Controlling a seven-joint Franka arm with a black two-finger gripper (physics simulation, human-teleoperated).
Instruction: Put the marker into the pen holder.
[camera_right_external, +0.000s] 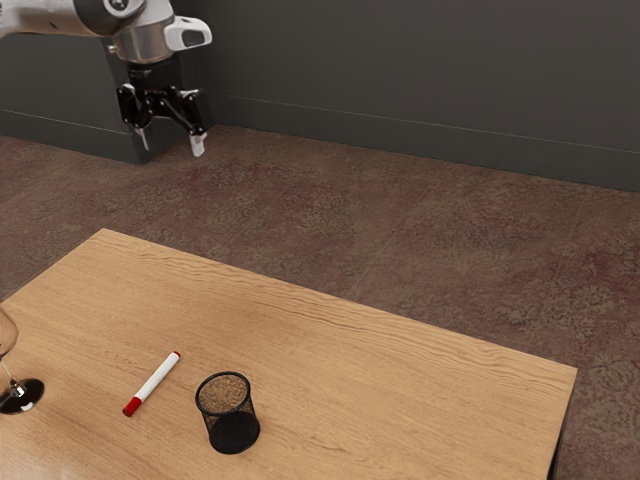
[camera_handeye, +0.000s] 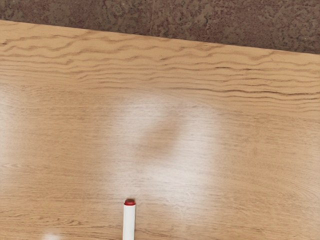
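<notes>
Down, then, onto the slim white marker with the red cap (camera_right_external: 155, 381), lying flat on the honey-brown wooden table (camera_right_external: 350, 345), well below the black two-finger gripper (camera_right_external: 171, 142) and toward the exterior view's lower edge from it. Long axis roughly square to the table's far edge, plain end toward that edge, capped end away from it; nearer the far corner at the exterior view's left than the one at the right. Fingers (camera_right_external: 198, 145) spread wide, with nothing between. Probably best to lower with one finger to each flank of the barrel, closing across its width rather than along its length.

Beside the marker, on the exterior view's right, the upright round black mesh pen holder (camera_right_external: 232, 432), mouth up and near enough for a descending finger to knock. Off to the other side, by the exterior view's left edge, a clear stemmed wine glass (camera_right_external: 28, 399): likely fragile, worth skirting. After the grasp, judge the lift and tilt carefully, to clear the holder's rim before letting go.
</notes>
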